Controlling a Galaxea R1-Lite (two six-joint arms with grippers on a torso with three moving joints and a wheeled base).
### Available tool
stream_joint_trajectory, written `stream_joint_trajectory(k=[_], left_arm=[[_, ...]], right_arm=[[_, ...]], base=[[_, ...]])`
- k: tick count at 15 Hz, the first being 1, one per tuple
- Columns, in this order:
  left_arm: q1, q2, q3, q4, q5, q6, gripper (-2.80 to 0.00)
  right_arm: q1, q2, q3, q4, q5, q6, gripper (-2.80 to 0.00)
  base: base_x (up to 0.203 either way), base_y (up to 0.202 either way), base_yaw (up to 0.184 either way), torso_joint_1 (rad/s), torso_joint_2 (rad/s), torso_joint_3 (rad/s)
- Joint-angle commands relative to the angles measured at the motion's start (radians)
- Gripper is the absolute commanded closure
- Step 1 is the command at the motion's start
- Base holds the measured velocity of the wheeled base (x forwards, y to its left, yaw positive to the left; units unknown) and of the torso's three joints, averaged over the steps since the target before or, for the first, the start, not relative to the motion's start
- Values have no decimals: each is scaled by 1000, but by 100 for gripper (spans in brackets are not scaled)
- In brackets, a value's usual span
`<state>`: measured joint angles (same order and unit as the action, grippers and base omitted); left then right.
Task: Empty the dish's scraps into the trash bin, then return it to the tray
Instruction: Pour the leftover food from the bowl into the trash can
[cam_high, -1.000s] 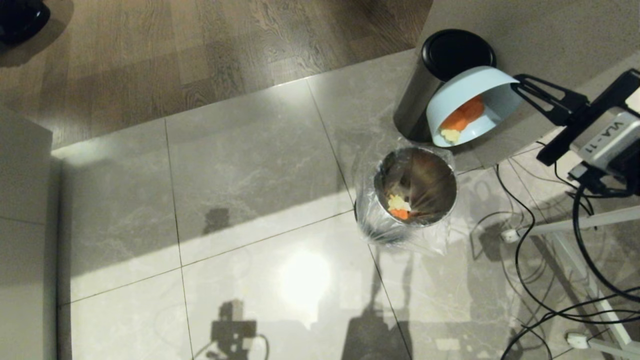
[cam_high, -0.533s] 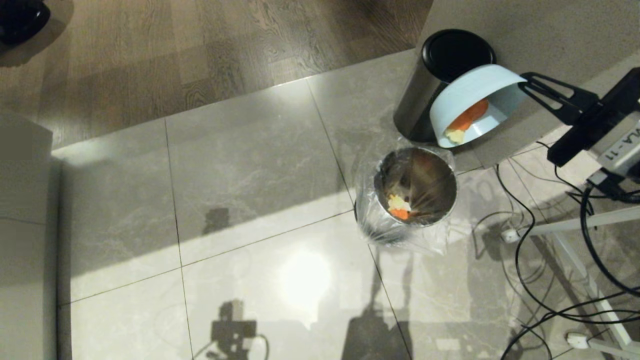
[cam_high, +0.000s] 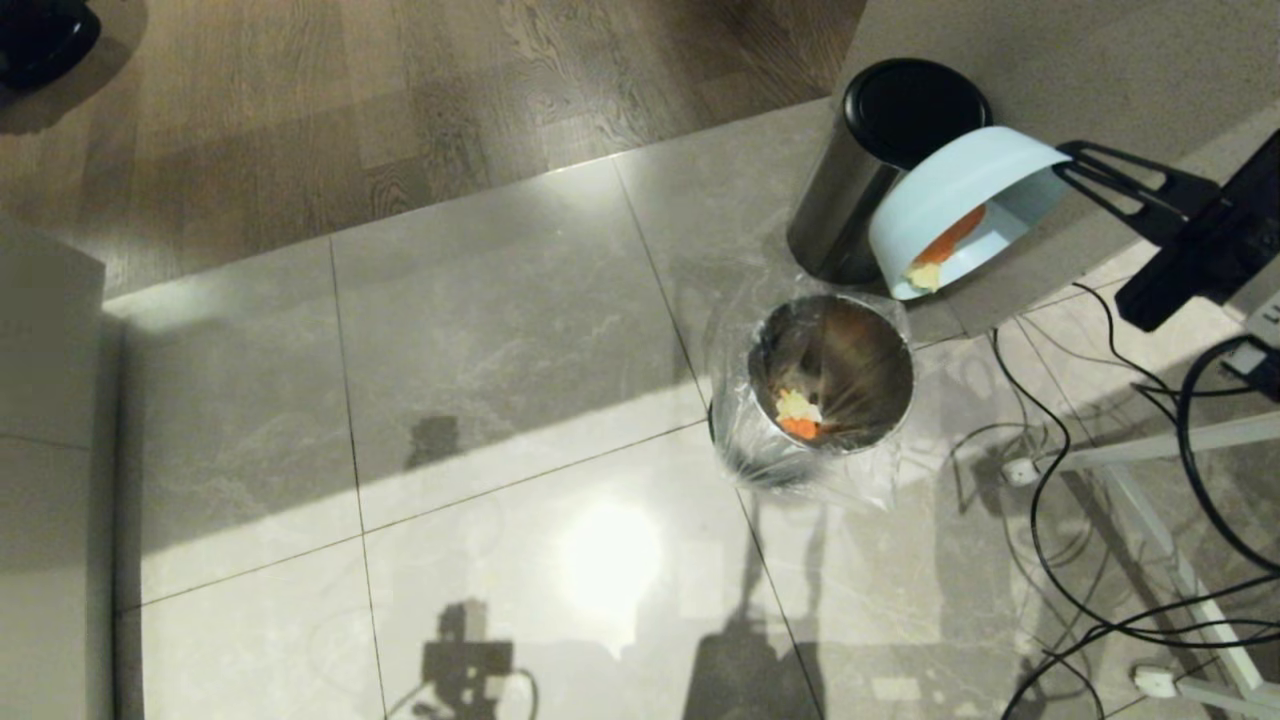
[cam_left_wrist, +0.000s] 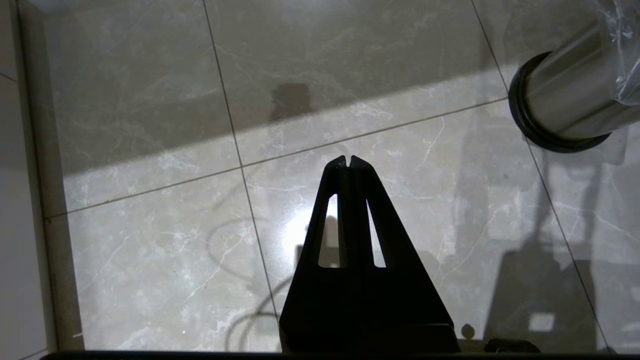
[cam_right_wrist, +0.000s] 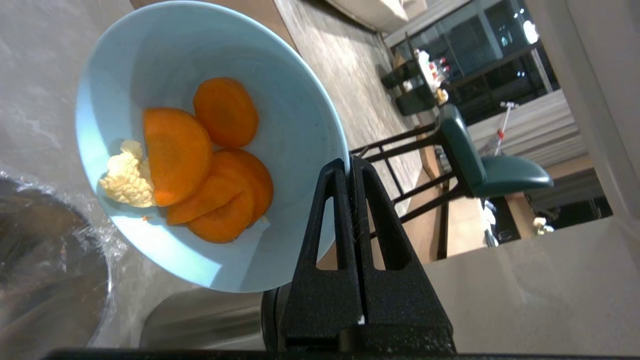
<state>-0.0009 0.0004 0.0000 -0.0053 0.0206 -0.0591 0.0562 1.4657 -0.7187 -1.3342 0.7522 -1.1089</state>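
Observation:
My right gripper (cam_high: 1062, 160) (cam_right_wrist: 350, 162) is shut on the rim of the dish (cam_high: 960, 190) (cam_right_wrist: 150, 55), a light-blue bowl held in the air and tilted steeply. Its low edge hangs just beyond the far rim of the trash bin (cam_high: 880, 340) (cam_left_wrist: 570, 105) (cam_right_wrist: 40, 270), a steel cylinder lined with a clear bag. The scraps (cam_high: 940, 250) (cam_right_wrist: 200, 160), orange slices and a pale yellow chunk, lie against the low side of the dish. A few yellow and orange pieces (cam_high: 798, 415) sit inside the bin. My left gripper (cam_left_wrist: 348, 159) hangs shut over bare floor. The tray is out of view.
A steel cylinder with a black lid (cam_high: 900, 110) stands right behind the dish, against a beige wall (cam_high: 1050, 60). Black cables (cam_high: 1100, 520) and a white frame cross the floor right of the bin. A green chair (cam_right_wrist: 490, 170) stands farther off.
The dish has tipped further over and drifted a little to the right with my right arm. The scraps show less from above. The bin and left arm have not moved.

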Motion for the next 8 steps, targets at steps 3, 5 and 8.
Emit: stream_joint_trajectory(k=[3, 5, 8], left_arm=[[-1, 1, 0, -1, 1, -1, 0], [0, 1, 0, -1, 1, -1, 0], [-1, 1, 0, -1, 1, -1, 0]], right_arm=[[-4, 26, -11, -95, 9, 60, 0], [-4, 37, -36, -117, 9, 92, 0], [-6, 42, -59, -118, 37, 107, 0]], base=[[0, 0, 0, 0, 0, 0], [0, 0, 0, 0, 0, 0], [0, 0, 0, 0, 0, 0]])
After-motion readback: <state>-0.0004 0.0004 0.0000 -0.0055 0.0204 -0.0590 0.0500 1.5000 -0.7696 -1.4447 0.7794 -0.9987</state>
